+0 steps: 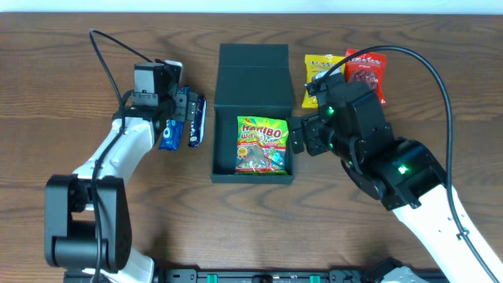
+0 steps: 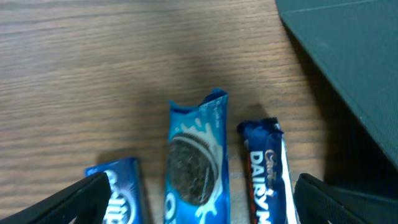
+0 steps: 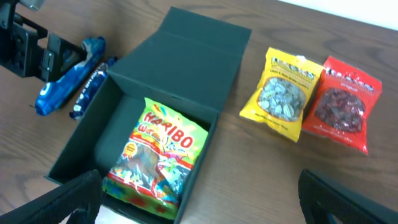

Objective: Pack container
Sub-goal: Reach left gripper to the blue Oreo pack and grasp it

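Observation:
The dark teal container (image 1: 224, 161) sits open at the table's middle, lid flap (image 1: 253, 75) laid back; it also shows in the right wrist view (image 3: 81, 146). A Haribo bag (image 1: 262, 145) lies inside it, also seen in the right wrist view (image 3: 155, 158). My left gripper (image 1: 179, 118) is open over three blue packets left of the box: an Oreo packet (image 2: 196, 168), a Dairy Milk bar (image 2: 267, 174) and another blue Oreo packet (image 2: 121, 186). My right gripper (image 1: 308, 135) is open and empty, just right of the box.
A yellow snack bag (image 1: 322, 79) and a red snack bag (image 1: 366, 72) lie side by side right of the lid; both show in the right wrist view (image 3: 283, 93), (image 3: 342, 102). Cables arc over both arms.

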`<state>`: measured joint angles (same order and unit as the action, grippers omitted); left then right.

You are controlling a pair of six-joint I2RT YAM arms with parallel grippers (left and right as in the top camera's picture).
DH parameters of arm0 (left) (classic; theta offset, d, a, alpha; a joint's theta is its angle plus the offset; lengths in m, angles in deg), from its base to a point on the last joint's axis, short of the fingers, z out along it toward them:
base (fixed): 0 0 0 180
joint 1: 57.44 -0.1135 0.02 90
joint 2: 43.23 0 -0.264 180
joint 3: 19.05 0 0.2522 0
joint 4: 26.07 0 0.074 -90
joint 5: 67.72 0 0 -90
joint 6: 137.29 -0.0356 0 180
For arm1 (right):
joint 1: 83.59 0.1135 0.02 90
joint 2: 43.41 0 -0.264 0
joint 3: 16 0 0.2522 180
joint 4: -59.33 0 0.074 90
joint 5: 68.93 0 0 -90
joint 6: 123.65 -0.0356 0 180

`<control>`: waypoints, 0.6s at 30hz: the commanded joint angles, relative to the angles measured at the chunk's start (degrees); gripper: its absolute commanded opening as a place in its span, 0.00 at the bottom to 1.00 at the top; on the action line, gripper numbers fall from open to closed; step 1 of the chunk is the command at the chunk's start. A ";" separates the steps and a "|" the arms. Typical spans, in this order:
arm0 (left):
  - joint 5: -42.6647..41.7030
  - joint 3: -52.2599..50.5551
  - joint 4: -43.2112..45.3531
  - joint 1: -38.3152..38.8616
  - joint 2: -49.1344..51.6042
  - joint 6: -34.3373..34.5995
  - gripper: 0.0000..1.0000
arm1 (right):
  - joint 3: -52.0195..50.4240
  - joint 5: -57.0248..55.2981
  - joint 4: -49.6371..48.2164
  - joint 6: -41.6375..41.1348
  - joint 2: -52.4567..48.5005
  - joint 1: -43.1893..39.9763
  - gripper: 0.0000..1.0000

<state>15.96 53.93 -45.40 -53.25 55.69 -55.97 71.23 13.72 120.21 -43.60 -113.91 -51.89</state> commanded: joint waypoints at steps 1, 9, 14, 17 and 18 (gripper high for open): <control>-2.49 1.42 1.14 -0.02 0.74 1.20 0.95 | 0.66 -0.37 0.81 0.87 -0.02 -0.79 0.99; -4.22 1.36 0.61 -0.04 1.16 1.97 0.95 | 0.66 -0.37 1.95 0.87 -0.02 -0.79 0.99; -3.56 1.36 1.20 -0.09 3.93 2.08 0.95 | 0.66 -0.35 2.21 0.85 -0.02 -0.79 0.99; -2.49 1.36 2.08 -0.09 5.99 2.14 0.95 | 0.66 -0.35 2.89 0.85 -0.02 -0.76 0.99; -1.79 1.36 2.29 -0.09 6.49 2.25 0.95 | 0.66 -0.35 2.99 0.83 -0.02 -0.76 0.99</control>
<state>12.50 53.95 -43.63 -53.25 60.23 -54.57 71.23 13.72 122.87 -43.60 -113.91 -52.19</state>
